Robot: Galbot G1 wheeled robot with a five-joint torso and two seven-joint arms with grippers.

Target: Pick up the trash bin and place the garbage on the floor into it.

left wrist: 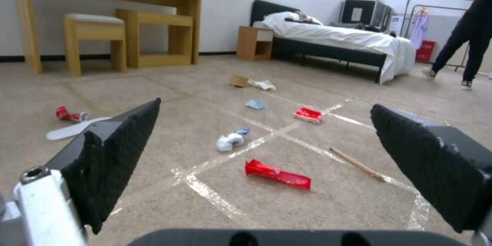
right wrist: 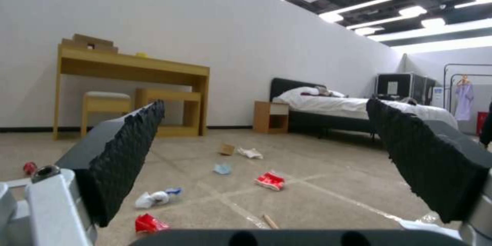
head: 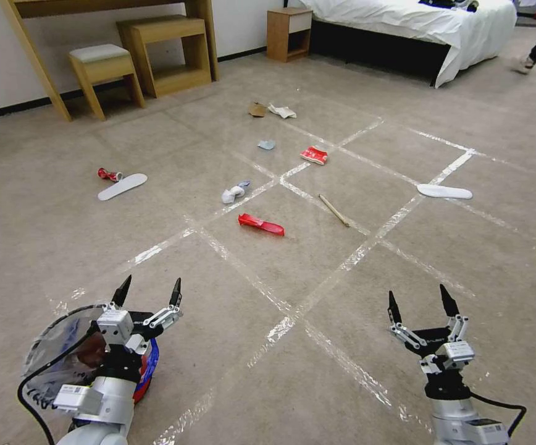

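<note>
While no writing reads, both tools [head: 148,292] [head: 421,300] gape.

Head camera: high, angled forward and down over the floor [head: 280,296]. Both wrist cameras: low, near the carpet, facing forward between their own claw fingers. All three views share the red wrapper [head: 260,224] [left wrist: 277,175] [right wrist: 150,223] and the bed [head: 404,25] [left wrist: 348,40] [right wrist: 353,107]
</note>
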